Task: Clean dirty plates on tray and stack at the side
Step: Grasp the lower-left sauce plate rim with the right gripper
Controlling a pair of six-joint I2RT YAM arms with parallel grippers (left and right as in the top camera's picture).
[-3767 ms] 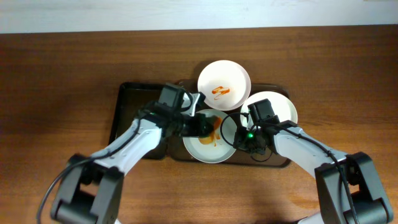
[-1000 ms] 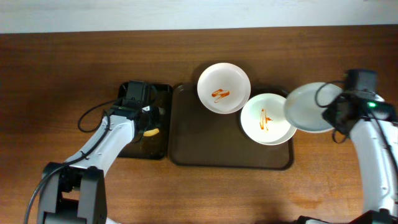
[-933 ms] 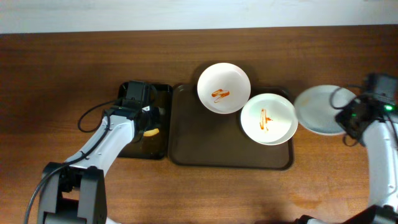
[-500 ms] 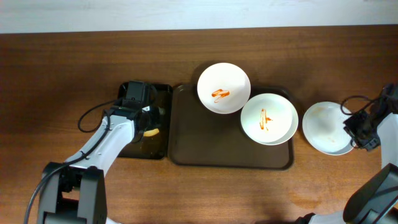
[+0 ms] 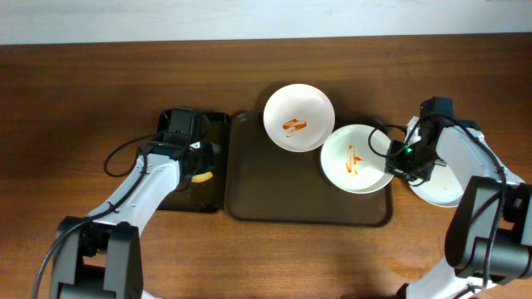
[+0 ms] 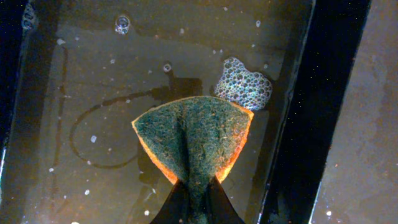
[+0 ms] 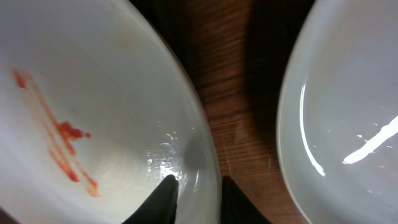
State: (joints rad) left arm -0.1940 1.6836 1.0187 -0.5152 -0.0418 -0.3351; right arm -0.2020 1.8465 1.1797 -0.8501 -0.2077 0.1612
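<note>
The right arm reaches in from the table's right edge, bent over the clean plate (image 5: 446,188), which lies on the bare wood just beside the brown tray (image 5: 274,195). The right gripper (image 7: 198,188) sits at the right rim of the nearer dirty plate (image 7: 93,93), the one with a red streak. One finger is inside the rim and one outside, close together; whether they pinch it cannot be told. This plate lies on the tray's right part, its edge touching the second dirty plate (image 5: 299,116) at the far side. The left arm stretches over the black basin (image 6: 93,74) left of the tray. The left gripper (image 6: 194,208) is clamped on a folded sponge (image 6: 193,143), held low over the wet bottom, with foam (image 6: 244,84) beside it.
</note>
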